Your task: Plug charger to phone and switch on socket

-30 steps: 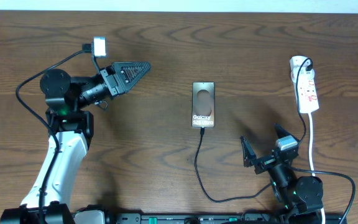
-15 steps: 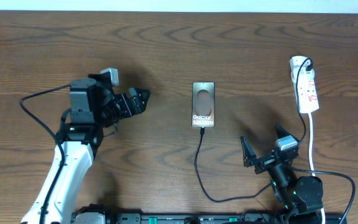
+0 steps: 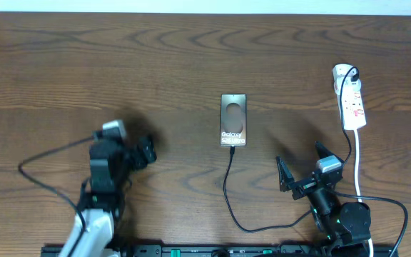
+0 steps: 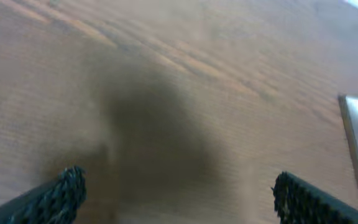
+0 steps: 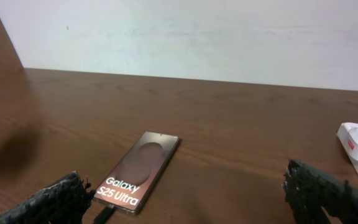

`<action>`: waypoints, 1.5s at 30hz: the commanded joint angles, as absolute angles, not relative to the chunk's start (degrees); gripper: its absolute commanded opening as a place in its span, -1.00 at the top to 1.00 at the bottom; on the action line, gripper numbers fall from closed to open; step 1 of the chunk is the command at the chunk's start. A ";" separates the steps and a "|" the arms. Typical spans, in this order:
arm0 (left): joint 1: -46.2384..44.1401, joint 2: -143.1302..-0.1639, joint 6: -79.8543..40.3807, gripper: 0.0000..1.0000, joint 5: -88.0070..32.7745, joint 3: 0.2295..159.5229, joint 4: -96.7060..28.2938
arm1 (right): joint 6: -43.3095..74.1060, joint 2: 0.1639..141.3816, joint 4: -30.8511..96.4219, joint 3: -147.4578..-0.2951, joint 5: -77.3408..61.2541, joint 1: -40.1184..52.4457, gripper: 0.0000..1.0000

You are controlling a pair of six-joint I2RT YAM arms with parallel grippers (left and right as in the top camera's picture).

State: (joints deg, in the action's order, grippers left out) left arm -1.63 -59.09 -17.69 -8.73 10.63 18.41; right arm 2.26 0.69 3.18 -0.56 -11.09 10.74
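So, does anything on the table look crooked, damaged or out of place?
Nothing stands out. The phone lies flat and straight, the black charger cable runs in a loose curve to its near end, and the white power strip lies at the right. No damage or spill shows.

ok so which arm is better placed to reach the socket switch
Right. The socket lies on the right, ahead of the open right pincer. The left pincer sits on the other side of the phone, far from it.
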 commanded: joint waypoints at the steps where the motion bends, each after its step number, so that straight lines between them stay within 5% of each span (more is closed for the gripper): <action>1: -1.69 -54.98 -17.93 -0.96 -5.21 1.50 25.89 | 1.63 0.32 3.27 -0.30 -11.05 11.29 -0.99; 18: -1.69 -29.87 -20.56 -0.96 2.70 0.21 -4.34 | 1.61 0.34 3.27 -0.30 -11.05 11.29 -0.99; 38: -2.17 -0.08 -7.27 -0.95 1.98 0.23 -4.27 | 1.63 0.34 3.27 -0.30 -11.07 11.29 -0.99; 45: -2.11 -0.08 -7.09 -0.96 2.00 0.23 -4.05 | 1.63 0.34 3.27 -0.30 -11.05 11.29 -0.99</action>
